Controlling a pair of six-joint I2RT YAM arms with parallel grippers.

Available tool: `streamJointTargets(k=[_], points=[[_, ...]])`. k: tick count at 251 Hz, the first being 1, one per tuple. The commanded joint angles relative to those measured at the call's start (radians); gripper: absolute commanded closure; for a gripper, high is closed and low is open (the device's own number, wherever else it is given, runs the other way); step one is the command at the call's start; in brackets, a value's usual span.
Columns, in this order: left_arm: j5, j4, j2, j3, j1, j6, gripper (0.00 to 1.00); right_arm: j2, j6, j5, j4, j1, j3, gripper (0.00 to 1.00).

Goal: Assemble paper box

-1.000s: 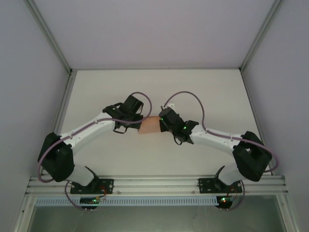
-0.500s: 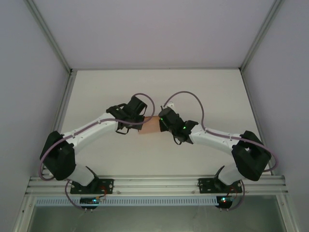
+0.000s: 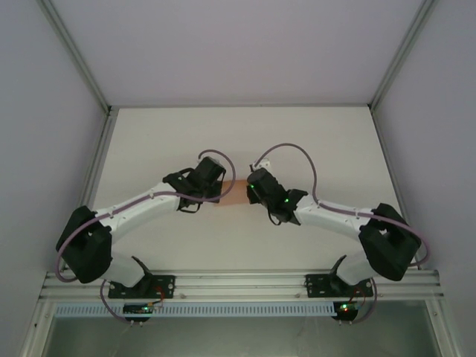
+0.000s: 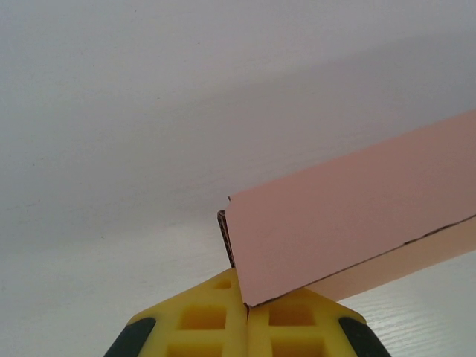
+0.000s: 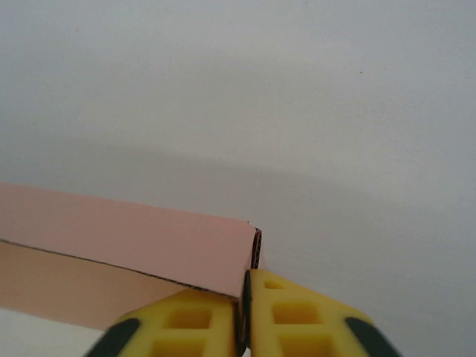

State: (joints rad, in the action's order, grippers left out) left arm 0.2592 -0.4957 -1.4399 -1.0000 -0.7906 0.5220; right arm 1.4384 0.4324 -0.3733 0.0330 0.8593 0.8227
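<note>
Left gripper (image 4: 247,318) clamped tight on lower corner of box (image 4: 357,216); box runs up and right from it. Right gripper (image 5: 245,316) narrow, pinching opposite corner; box extends to its left.

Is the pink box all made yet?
Not yet. Done: the paper box looks folded over, with two pink layers showing. In hand: the left gripper pinches one end and the right gripper pinches the other, holding it between them. Left: it looks like a box already, but its corners probably need closing.
</note>
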Motion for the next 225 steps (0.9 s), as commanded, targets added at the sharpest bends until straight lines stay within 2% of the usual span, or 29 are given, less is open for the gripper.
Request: streamJointTargets(k=[1, 23, 63, 75, 100, 128, 161, 182, 225], points=[[-0.103, -0.084, -0.061, 0.053, -0.018, 0.015, 1.00, -0.042, -0.038, 0.146, 0.118, -0.016, -0.019, 0.65], [-0.097, -0.091, -0.066, 0.045, -0.018, 0.007, 1.00, -0.109, -0.080, 0.228, 0.096, -0.057, 0.009, 0.44], [-0.096, -0.091, -0.065, 0.037, -0.017, -0.002, 1.00, -0.191, -0.110, 0.362, 0.034, -0.135, 0.029, 0.24], [-0.094, -0.093, -0.065, 0.034, -0.018, -0.004, 1.00, -0.202, -0.102, 0.370, 0.027, -0.159, 0.033, 0.21], [-0.102, -0.095, -0.067, 0.029, -0.018, -0.013, 1.00, -0.189, -0.047, 0.349, 0.022, -0.215, 0.038, 0.21], [-0.106, -0.098, -0.070, 0.021, -0.017, -0.022, 1.00, -0.132, -0.029, 0.403, 0.040, -0.269, 0.051, 0.22], [-0.107, -0.119, -0.079, 0.004, -0.018, -0.031, 1.00, -0.058, -0.029, 0.481, 0.048, -0.289, 0.053, 0.26], [-0.110, -0.111, -0.073, 0.005, -0.017, -0.035, 1.00, -0.025, -0.028, 0.487, 0.077, -0.293, 0.034, 0.29], [-0.116, -0.109, -0.039, -0.005, -0.014, -0.058, 0.89, -0.014, 0.026, 0.465, 0.055, -0.299, -0.061, 0.34]])
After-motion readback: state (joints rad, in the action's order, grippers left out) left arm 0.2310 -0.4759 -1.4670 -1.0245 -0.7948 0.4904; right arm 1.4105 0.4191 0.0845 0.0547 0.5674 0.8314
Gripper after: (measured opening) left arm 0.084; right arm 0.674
